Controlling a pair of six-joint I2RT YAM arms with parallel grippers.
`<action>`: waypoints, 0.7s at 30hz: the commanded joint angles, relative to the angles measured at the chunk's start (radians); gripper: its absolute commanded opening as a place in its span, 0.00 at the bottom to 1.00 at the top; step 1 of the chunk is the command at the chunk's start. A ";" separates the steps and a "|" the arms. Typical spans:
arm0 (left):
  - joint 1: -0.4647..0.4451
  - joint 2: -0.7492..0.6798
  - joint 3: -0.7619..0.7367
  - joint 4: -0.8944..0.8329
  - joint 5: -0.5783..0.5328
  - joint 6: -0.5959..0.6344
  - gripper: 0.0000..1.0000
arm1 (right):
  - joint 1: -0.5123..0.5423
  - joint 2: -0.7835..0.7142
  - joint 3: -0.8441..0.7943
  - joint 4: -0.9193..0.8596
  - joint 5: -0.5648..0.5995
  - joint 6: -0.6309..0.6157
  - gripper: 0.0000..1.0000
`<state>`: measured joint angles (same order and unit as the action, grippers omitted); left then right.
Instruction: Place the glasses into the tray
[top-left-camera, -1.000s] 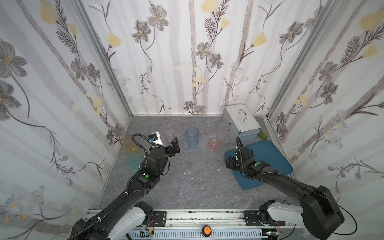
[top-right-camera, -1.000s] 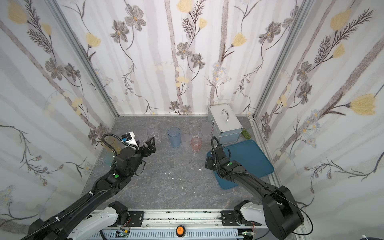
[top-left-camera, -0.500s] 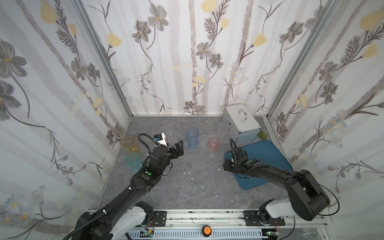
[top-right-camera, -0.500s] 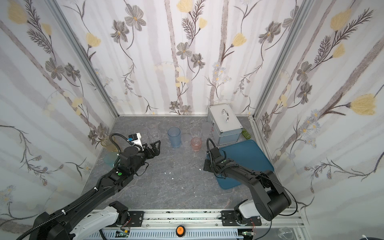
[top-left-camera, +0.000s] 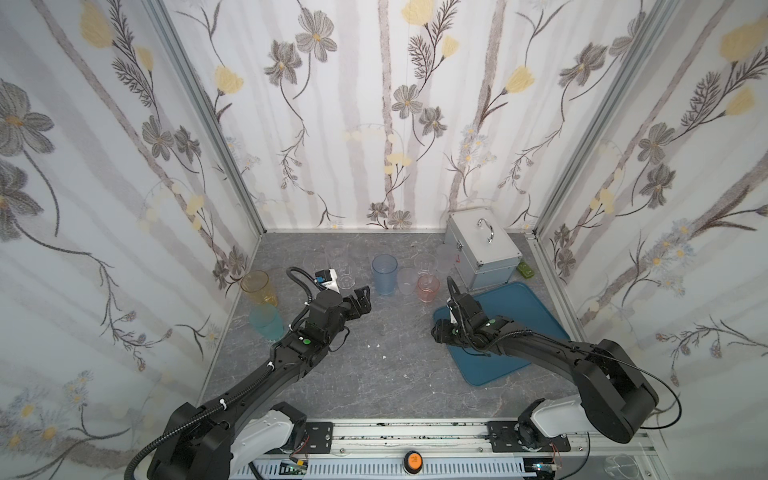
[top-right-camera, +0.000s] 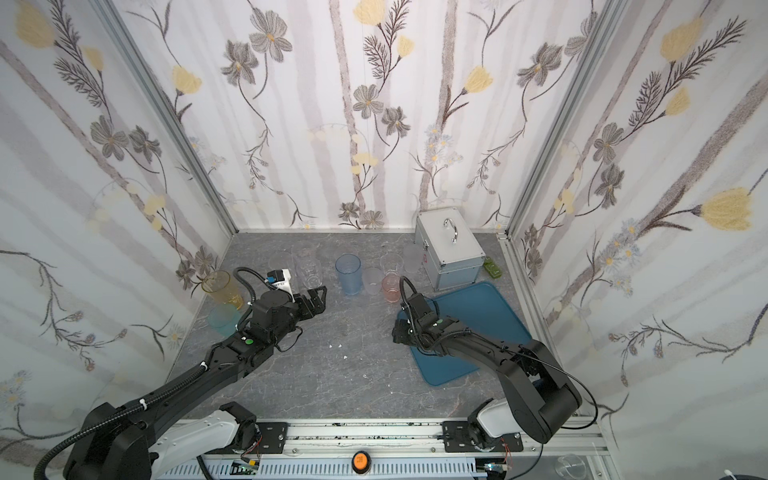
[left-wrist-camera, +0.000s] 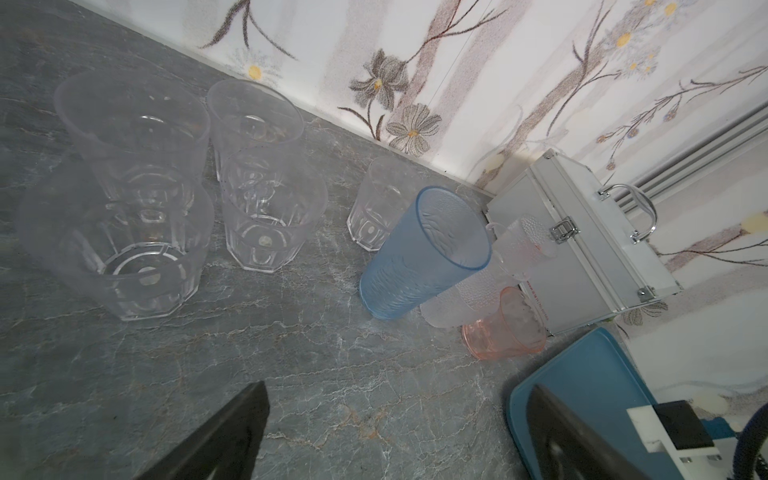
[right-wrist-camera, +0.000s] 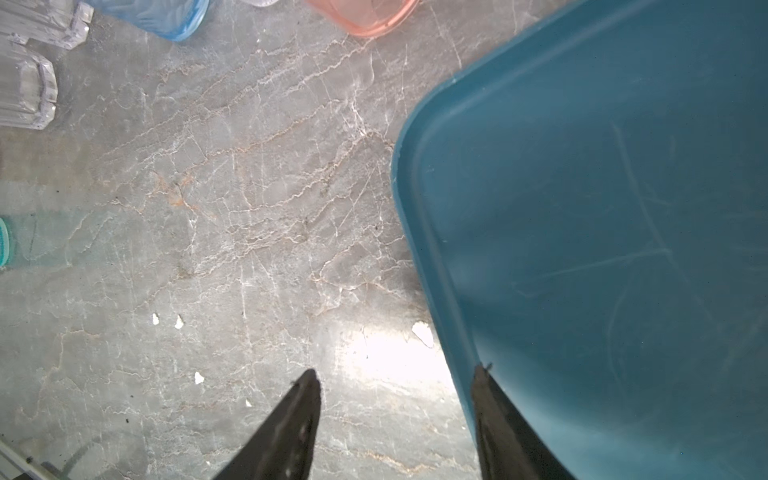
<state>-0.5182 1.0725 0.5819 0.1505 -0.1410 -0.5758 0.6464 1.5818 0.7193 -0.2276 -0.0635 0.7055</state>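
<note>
Zero glasses in the tray (top-left-camera: 519, 307) so far: it lies bare at 3 o'clock on the table (top-left-camera: 395, 386), taking the back wall as 12, with the case (top-left-camera: 482, 253) just beyond it at 1 o'clock. Left gripper (top-left-camera: 366, 300) hovers near the middle, jaws spread wide and empty, and the blue glass (top-left-camera: 384, 274) stands just off its tips at 1 o'clock, so this reads as the approach to a first pick. Right gripper (right-wrist-camera: 394, 370) sits low at the tray's 9 o'clock edge, jaws partly apart, one tip over the rim and one over bare table, nothing seen held. Count time: five clear faceted glasses (left-wrist-camera: 270, 216) crowded at 11 o'clock; one blue at 12; two frosted (left-wrist-camera: 457, 299) and one pink (left-wrist-camera: 505, 328) close together between 12 and 1, beside the case; one amber (top-left-camera: 257, 286) and one teal (top-left-camera: 266, 322) at 9 o'clock by the wall. Eleven counted, one tray, one case, though more clear ones may hide behind others. Next move, by the look of it, calls for singling out an outer glass, slipping the jaws around its wall without nudging the neighbours, and closing gently, since those walls look slick.
</note>
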 joint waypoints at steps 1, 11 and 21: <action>-0.009 0.022 0.056 -0.119 -0.039 0.013 0.96 | 0.018 0.007 -0.004 -0.043 0.041 -0.013 0.57; -0.020 0.001 0.070 -0.223 -0.103 0.009 0.96 | 0.166 0.153 0.113 0.059 -0.106 0.073 0.54; 0.003 -0.002 0.097 -0.271 -0.101 -0.017 0.96 | 0.325 0.373 0.433 0.216 -0.284 0.173 0.55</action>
<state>-0.5232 1.0752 0.6617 -0.0944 -0.2260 -0.5758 0.9688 1.9121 1.0763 -0.1062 -0.2737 0.8406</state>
